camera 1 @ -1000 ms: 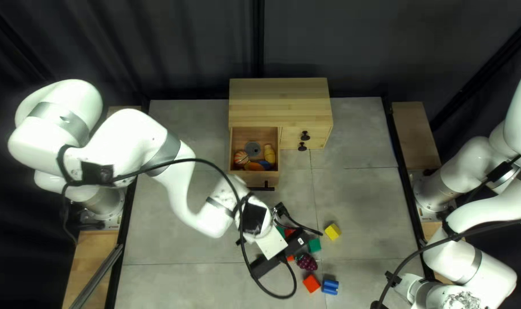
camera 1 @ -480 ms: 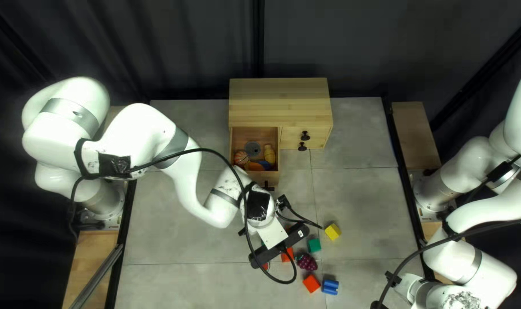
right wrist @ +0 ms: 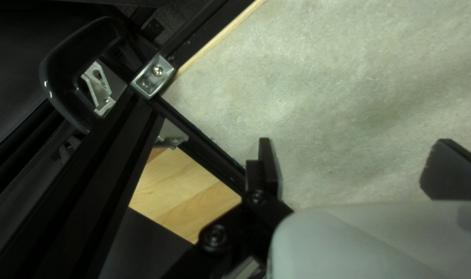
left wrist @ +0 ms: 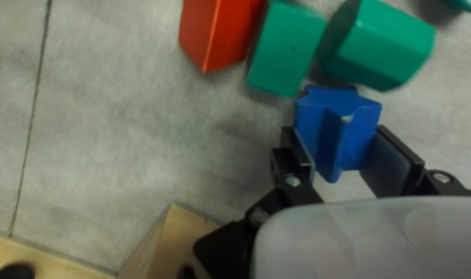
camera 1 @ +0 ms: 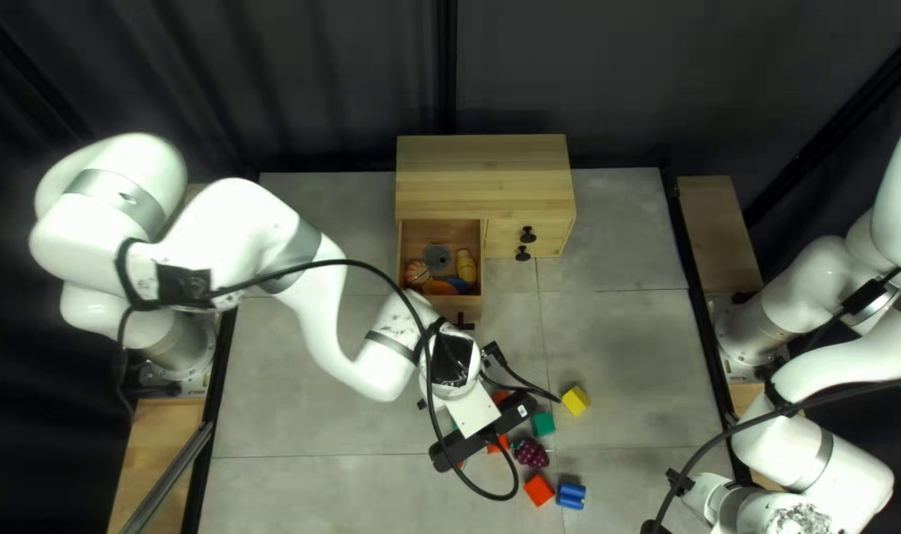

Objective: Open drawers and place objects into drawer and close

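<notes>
Seen from above, my left gripper (camera 1: 483, 433) hides its fingertips below the open left drawer (camera 1: 439, 309) of the wooden cabinet (camera 1: 482, 178). My left gripper (left wrist: 336, 150) is shut on a blue star-shaped block (left wrist: 333, 126), a pad on either side. Just ahead are two green blocks (left wrist: 287, 49) and a red block (left wrist: 220, 36). In the drawer lie a striped ball (camera 1: 417, 273), a grey disc (camera 1: 437, 257) and a yellow piece (camera 1: 465, 265). At the bottom right, part of my right gripper (camera 1: 710, 492) shows; my right gripper (right wrist: 349, 165) stands open and holds nothing.
Right of my left gripper lie a yellow cube (camera 1: 575, 400), a green block (camera 1: 543, 424), toy grapes (camera 1: 531, 454), a red cube (camera 1: 539, 490) and a blue block (camera 1: 571, 495). The cabinet's right drawers (camera 1: 525, 238) are closed. Black frame bars (right wrist: 194, 142) edge the table beside my right gripper.
Compared with a second ago, my left gripper has turned and shifted slightly toward the table's far edge, and its arm has swung a little rightward. The right arm and the drawer stayed put.
</notes>
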`<state>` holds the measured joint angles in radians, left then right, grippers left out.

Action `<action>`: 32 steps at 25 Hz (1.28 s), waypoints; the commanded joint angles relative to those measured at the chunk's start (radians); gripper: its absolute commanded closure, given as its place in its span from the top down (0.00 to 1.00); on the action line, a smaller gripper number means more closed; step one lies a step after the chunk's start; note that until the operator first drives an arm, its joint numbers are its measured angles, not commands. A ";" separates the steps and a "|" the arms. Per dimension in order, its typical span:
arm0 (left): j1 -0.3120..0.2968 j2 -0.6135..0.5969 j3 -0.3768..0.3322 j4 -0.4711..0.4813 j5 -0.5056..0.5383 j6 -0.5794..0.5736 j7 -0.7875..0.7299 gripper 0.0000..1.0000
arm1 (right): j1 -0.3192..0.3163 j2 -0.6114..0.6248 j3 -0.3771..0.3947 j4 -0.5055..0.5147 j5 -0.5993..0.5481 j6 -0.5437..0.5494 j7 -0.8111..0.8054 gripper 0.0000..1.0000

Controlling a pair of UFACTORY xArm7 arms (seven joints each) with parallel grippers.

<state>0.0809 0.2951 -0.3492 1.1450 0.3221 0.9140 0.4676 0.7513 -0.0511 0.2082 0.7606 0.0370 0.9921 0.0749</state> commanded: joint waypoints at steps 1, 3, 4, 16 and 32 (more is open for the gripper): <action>0.017 -0.081 0.024 0.025 -0.040 0.099 -0.105 0.00 | 0.000 0.000 0.000 0.000 0.000 0.000 0.000 1.00; 0.027 -0.117 0.032 0.033 -0.066 0.135 -0.146 0.00 | 0.000 0.000 0.000 0.000 0.000 0.000 0.000 1.00; 0.030 -0.140 0.034 0.039 -0.085 0.155 -0.165 0.00 | 0.000 0.000 0.000 0.000 0.000 0.000 0.000 1.00; 0.018 -0.171 0.023 -0.012 -0.104 0.113 -0.218 1.00 | 0.000 0.000 0.000 0.000 0.000 0.000 0.000 1.00; -0.014 0.091 0.023 0.075 -0.116 -0.043 -0.263 1.00 | 0.000 0.000 0.000 0.000 0.000 0.000 0.000 1.00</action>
<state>0.0745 0.3444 -0.3315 1.1948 0.1939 0.8810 0.2091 0.7513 -0.0511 0.2082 0.7606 0.0370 0.9921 0.0749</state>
